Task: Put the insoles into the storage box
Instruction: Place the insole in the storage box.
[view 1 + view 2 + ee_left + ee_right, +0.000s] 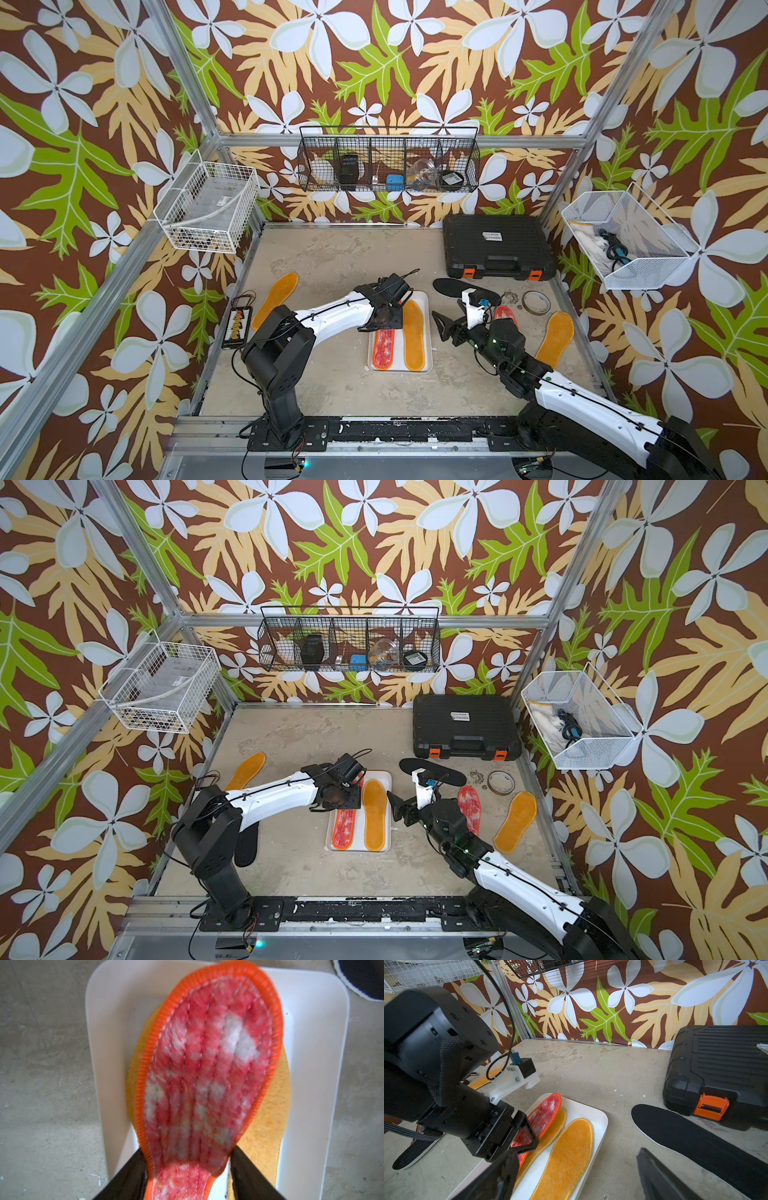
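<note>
On tan tabletop [332, 257], back right: black case [496, 245], shut, clear of the work. Near centre: storage box [311, 1043], white, shallow, rounded corners.

Inside box, two fuzzy orange-yellow insoles side by side: one bare [413, 336], one [270, 1105] mostly covered. Over the covered one, tilted with toe end raised: red-white insole [207, 1064], quilted stitch lines, ribbed orange rim, soft pile, floppy-looking.

Outside box: black insole [449, 286] behind right arm, another black [247, 848] under left arm, second red-white [505, 318], yellow ones far left [276, 299] and far right [555, 338].

Left gripper [188, 1152] pinching red-white insole across narrow middle, edge curled between black fingers [128, 1178]. Right gripper [441, 326] spread wide, empty, just beside box.

Risks, judged:
- If let go while tilted: toe hung up on far rim, or slide off the fuzzy pad beneath.
- If pulled away with fingers barely parted: snag on ribbed rim, insole dragged back out.
- With low walls and a growing stack: spill of later pads.
</note>
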Controlling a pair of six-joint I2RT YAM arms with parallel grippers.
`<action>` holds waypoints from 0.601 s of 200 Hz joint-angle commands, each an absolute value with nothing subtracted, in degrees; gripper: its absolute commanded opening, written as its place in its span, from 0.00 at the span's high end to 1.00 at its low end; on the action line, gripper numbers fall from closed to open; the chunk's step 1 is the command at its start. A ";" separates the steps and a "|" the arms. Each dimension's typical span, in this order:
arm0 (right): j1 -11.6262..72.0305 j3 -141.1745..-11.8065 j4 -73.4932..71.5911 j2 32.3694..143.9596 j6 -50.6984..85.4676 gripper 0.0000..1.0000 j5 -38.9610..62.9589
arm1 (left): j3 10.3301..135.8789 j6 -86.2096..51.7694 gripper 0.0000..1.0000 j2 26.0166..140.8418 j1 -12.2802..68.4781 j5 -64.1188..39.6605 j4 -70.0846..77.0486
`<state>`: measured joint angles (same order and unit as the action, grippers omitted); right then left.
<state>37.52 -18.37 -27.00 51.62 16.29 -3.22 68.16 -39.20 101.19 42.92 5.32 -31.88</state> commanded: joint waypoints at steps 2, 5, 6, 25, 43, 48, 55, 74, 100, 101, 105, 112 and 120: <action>37.51 -17.89 -29.32 51.15 16.17 0.07 -2.78 | 67.94 -40.34 0.34 101.81 43.06 6.90 -31.90; 37.52 -17.85 -29.42 51.05 16.17 0.07 -2.73 | 67.94 -40.34 0.34 101.89 43.07 6.98 -31.90; 37.52 -17.85 -29.39 51.02 16.17 0.07 -2.73 | 67.94 -40.34 0.34 101.92 43.02 6.96 -31.86; 37.53 -17.58 -29.78 50.80 16.17 0.07 -2.76 | 68.11 -40.76 0.33 102.63 43.00 7.03 -32.21; 37.53 -17.58 -29.78 50.89 16.22 0.07 -2.81 | 68.38 -40.79 0.32 103.34 42.99 7.13 -32.56; 37.53 -17.58 -29.78 50.93 16.17 0.07 -2.71 | 68.42 -40.99 0.31 103.51 43.02 7.45 -32.83; 37.52 -17.58 -29.78 51.02 16.24 0.07 -2.77 | 68.67 -41.00 0.31 103.81 43.07 7.91 -33.27; 37.49 -17.49 -29.82 50.93 16.26 0.07 -2.81 | 68.57 -40.80 0.27 103.99 43.06 8.30 -33.27; 37.53 -17.40 -29.91 50.59 16.17 0.07 -2.88 | 68.59 -41.09 0.23 103.71 43.06 7.96 -32.88; 37.53 -17.40 -29.94 50.56 16.17 0.07 -2.85 | 68.57 -41.07 0.23 103.71 43.06 7.98 -32.88; 37.49 -17.32 -30.02 50.49 16.17 0.07 -2.90 | 68.68 -41.11 0.22 103.54 43.07 7.84 -32.87; 37.52 -17.23 -30.06 50.32 16.17 0.07 -2.89 | 68.85 -41.11 0.21 103.46 43.05 7.83 -32.91; 37.51 -17.14 -30.11 50.20 16.17 0.07 -2.90 | 68.98 -41.05 0.20 103.19 43.07 7.89 -32.87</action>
<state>37.52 -17.50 -28.12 50.65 16.25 -2.98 68.31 -40.64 103.90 42.92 7.29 -32.36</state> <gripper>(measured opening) 0.927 0.786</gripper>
